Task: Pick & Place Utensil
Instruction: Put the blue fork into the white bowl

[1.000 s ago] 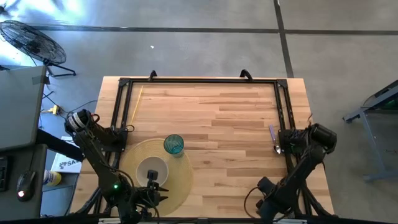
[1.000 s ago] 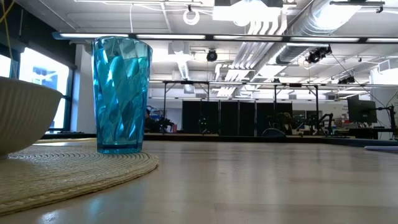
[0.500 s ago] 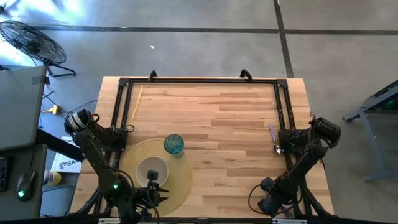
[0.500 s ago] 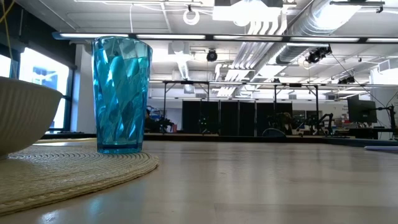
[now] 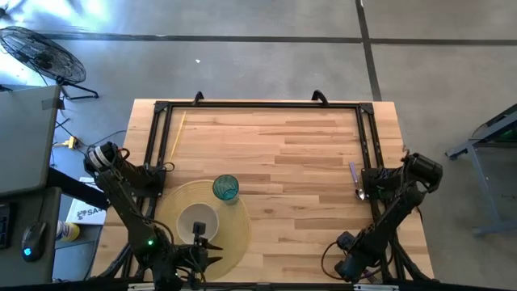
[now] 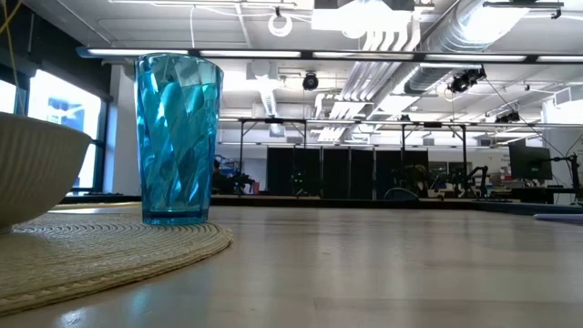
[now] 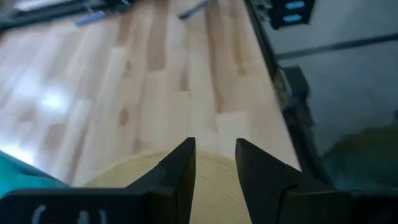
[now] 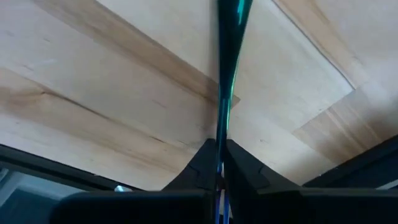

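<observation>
Utensil [image 5: 355, 179] at right edge of frame, on desk [image 5: 283, 153]; clamped edgewise in right claw [image 8: 220, 163]; left claw [image 7: 214, 163] apart over placemat [image 5: 230, 230]; lift vertically, keep grip centred, avoid rail [image 5: 365, 145].

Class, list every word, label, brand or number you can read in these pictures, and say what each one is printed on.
"SA": dark letters on the white box on the floor left of the table; the rest is too small and blurred to read.
White marks on the body of the left hand: too blurred to read.
Blue tumbler, white bowl, and the teal utensil in the right hand: no text.
</observation>
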You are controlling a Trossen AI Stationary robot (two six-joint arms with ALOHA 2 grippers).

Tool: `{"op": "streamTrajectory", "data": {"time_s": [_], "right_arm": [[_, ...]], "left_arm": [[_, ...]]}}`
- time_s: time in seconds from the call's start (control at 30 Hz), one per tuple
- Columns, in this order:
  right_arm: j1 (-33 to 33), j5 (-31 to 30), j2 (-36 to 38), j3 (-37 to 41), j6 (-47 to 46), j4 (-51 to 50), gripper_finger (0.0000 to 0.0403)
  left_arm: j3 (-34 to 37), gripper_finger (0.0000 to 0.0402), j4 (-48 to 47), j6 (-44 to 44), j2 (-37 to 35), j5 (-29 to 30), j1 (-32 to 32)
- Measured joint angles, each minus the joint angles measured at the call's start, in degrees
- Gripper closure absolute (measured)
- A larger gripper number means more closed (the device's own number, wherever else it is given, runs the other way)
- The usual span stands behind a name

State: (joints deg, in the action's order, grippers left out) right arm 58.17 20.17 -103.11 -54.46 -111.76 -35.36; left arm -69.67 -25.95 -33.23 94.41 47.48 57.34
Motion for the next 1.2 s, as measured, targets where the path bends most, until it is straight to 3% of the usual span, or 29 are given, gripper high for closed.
{"op": "streamTrajectory", "data": {"time_s": [0.2,0.4,0.5,0.87,1.1,1.2], "right_arm": [[0.0,-4.9,-0.2,-3.3,3.9,-6.2,0.0390],[-1.7,-19.3,-0.5,-12.1,7.7,-22.5,0.0398],[-2.8,-23.1,-0.5,-14.9,10.2,-26.8,0.0395],[-8.0,-31.0,-3.3,-17.0,22.1,-22.5,0.0400],[-11.2,-31.5,-11.5,-26.1,34.2,-25.3,0.0400],[-12.5,-34.7,-14.9,-32.7,40.3,-29.4,0.0400]], "left_arm": [[0.0,0.0291,3.1,0.0,2.0,4.3,-0.8],[0.0,0.0291,7.7,-0.3,2.8,2.6,-4.4],[0.1,0.0286,8.7,-0.6,3.2,2.6,-5.6],[0.0,0.0179,12.1,-6.6,7.6,1.9,-10.1],[0.0,0.0163,13.0,-12.6,9.1,-10.7,-14.4],[0.0,0.0163,13.7,-15.0,9.8,-13.5,-16.5]]}}
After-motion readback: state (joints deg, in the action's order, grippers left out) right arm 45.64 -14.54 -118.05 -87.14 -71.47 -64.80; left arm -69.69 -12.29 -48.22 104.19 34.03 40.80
